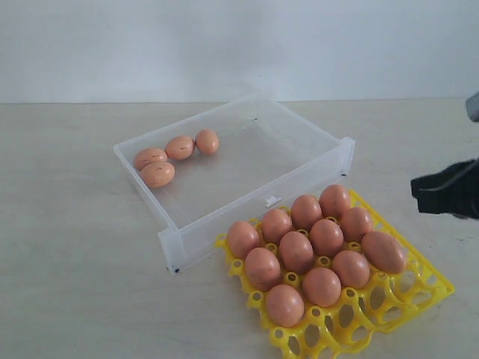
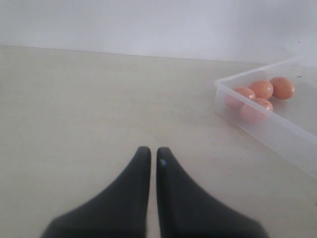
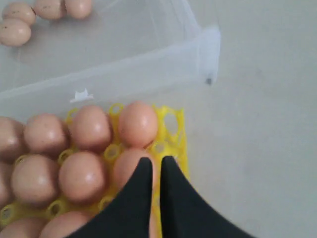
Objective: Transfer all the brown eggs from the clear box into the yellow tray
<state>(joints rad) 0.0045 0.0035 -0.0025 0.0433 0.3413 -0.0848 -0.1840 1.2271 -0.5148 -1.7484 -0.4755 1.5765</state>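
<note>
Seemingly between picks: right fingers [image 3: 141,198] pressed together, holding nothing, above the yellow tray [image 1: 419,288], which sits just beside the clear box [image 1: 224,228] at its front wall and carries about a dozen brown eggs [image 1: 296,250]. Four more lie bunched in the box's far corner. Next move likely: open up, reach that corner, lift one gently. Left fingers [image 2: 133,198] closed, empty, over bare tabletop [image 1: 75,262] apart from the box.

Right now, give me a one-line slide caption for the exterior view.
Four eggs in the box, twelve in the tray, right gripper shut, empty, right of the tray.
</note>
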